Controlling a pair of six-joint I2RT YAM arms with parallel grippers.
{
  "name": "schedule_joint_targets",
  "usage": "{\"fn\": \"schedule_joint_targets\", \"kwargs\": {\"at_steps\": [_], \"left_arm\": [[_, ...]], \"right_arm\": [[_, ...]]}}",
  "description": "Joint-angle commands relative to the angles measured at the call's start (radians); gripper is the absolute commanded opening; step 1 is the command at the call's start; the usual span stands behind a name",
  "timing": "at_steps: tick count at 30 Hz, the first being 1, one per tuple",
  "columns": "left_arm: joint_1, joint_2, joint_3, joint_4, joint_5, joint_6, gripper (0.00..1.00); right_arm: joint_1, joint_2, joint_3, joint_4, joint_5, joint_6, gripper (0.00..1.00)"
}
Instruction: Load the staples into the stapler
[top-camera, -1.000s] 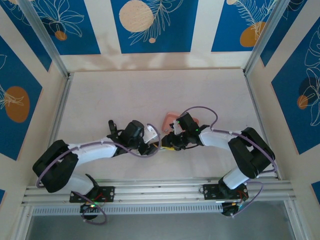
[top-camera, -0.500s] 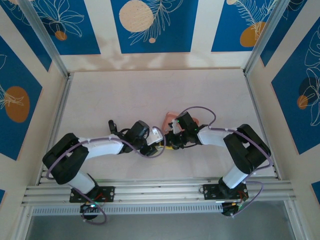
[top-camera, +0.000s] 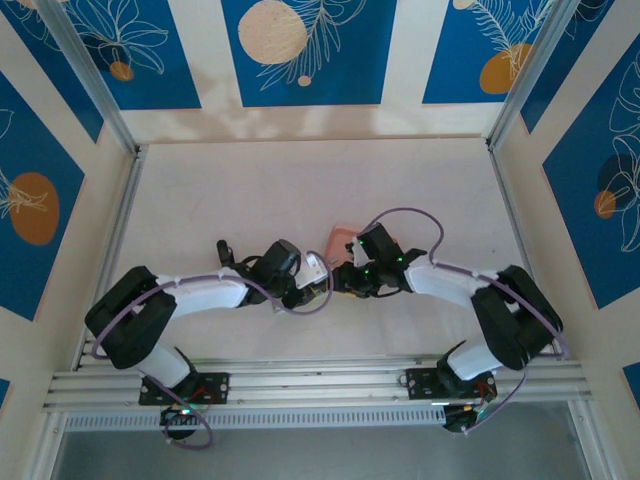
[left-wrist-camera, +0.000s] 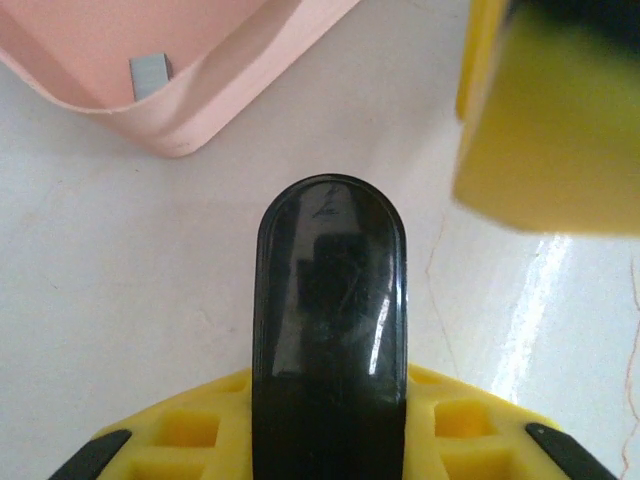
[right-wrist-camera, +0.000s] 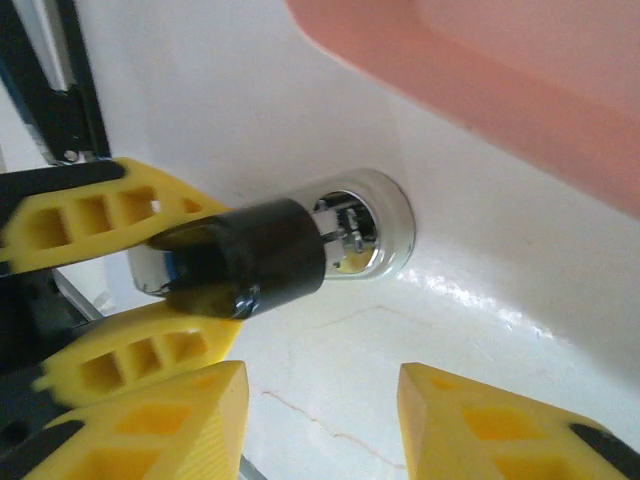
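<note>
Top external: left claw (top-camera: 322, 287) nearer stapler (right-wrist-camera: 250, 262)

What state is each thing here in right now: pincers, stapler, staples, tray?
Stapler: held near its black end; loaded or not, cannot tell.
Left pincer: shut on the stapler.
Right pincer: open, empty.
Staple strip: lying loose, not yet picked up.
Pink tray: upright, holding that strip.

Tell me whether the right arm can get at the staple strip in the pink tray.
Probably yes: the right gripper is open and empty beside the pink tray, and nothing covers the staple strip.
</note>
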Motion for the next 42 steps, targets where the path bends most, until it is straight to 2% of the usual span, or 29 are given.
{"fn": "schedule_joint_targets", "kwargs": {"at_steps": [1, 6, 12, 20, 23, 29, 30, 32, 35, 38, 40, 41, 42], "left_arm": [[-0.004, -0.049, 0.010, -0.038, -0.013, -0.049, 0.16], [0.009, -0.135, 0.004, -0.064, -0.087, -0.134, 0.13], [0.073, -0.204, -0.014, -0.108, -0.213, -0.276, 0.11], [0.163, -0.141, -0.034, -0.088, -0.273, -0.462, 0.16], [0.166, -0.107, -0.042, -0.039, -0.243, -0.478, 0.29], [0.174, -0.123, -0.032, -0.019, -0.225, -0.496, 0.65], [0.183, -0.146, -0.027, -0.028, -0.229, -0.497, 0.69], [0.205, -0.202, -0.021, -0.043, -0.247, -0.494, 0.75], [0.253, -0.316, -0.024, -0.048, -0.306, -0.478, 0.82], [0.313, -0.440, -0.055, -0.030, -0.430, -0.467, 0.95], [0.355, -0.515, -0.093, 0.005, -0.500, -0.417, 1.00], [0.375, -0.544, -0.127, 0.051, -0.538, -0.378, 1.00], [0.400, -0.571, -0.168, 0.105, -0.566, -0.332, 0.99]], "right_arm": [[-0.011, -0.109, -0.009, -0.075, 0.055, -0.036, 0.46], [-0.047, -0.195, -0.040, -0.096, 0.064, -0.039, 0.46], [-0.077, -0.218, -0.063, -0.094, 0.057, -0.039, 0.46], [-0.088, -0.226, -0.070, -0.082, 0.051, -0.038, 0.49], [-0.100, -0.239, -0.071, -0.085, 0.054, -0.040, 0.50], [-0.165, -0.286, -0.049, -0.122, 0.079, -0.093, 0.57], [-0.186, -0.297, -0.036, -0.137, 0.087, -0.117, 0.59], [-0.232, -0.311, -0.009, -0.169, 0.114, -0.170, 0.68], [-0.318, -0.327, 0.028, -0.190, 0.155, -0.267, 0.74], [-0.401, -0.330, 0.045, -0.167, 0.234, -0.370, 0.76], [-0.456, -0.329, 0.036, -0.117, 0.267, -0.430, 0.79], [-0.485, -0.327, 0.023, -0.081, 0.280, -0.459, 0.99], [-0.513, -0.325, 0.010, -0.042, 0.287, -0.479, 0.99]]}}
